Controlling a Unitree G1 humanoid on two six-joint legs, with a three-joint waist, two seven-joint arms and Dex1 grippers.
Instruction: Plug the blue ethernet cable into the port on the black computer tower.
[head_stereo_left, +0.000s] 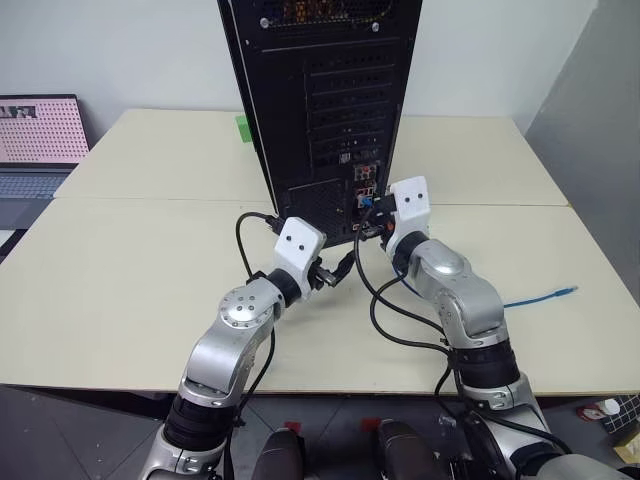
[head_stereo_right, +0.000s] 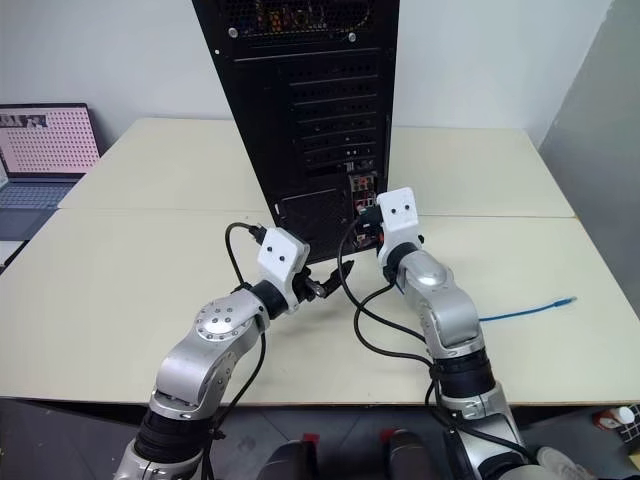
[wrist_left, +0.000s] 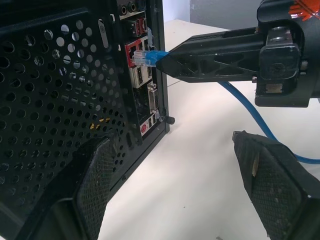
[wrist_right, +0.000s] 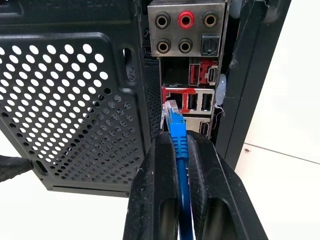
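The black computer tower (head_stereo_left: 320, 90) stands upright on the table with its rear panel facing me. My right gripper (wrist_right: 180, 145) is shut on the blue ethernet cable (wrist_right: 178, 137) just behind its clear plug (wrist_right: 171, 111). The plug's tip sits at the red-framed port (wrist_right: 172, 95) in the connector cluster; I cannot tell whether it is seated. The rest of the cable trails across the table to the right (head_stereo_left: 540, 296). My left gripper (wrist_left: 167, 142) is open and holds nothing, low beside the tower's vent grille (wrist_left: 50, 100), left of the right gripper (wrist_left: 167, 60).
A laptop (head_stereo_left: 35, 150) with its screen lit sits at the far left. A small green item (head_stereo_left: 243, 128) lies behind the tower's left side. Black robot wires (head_stereo_left: 385, 310) loop over the table (head_stereo_left: 120, 280) between my arms.
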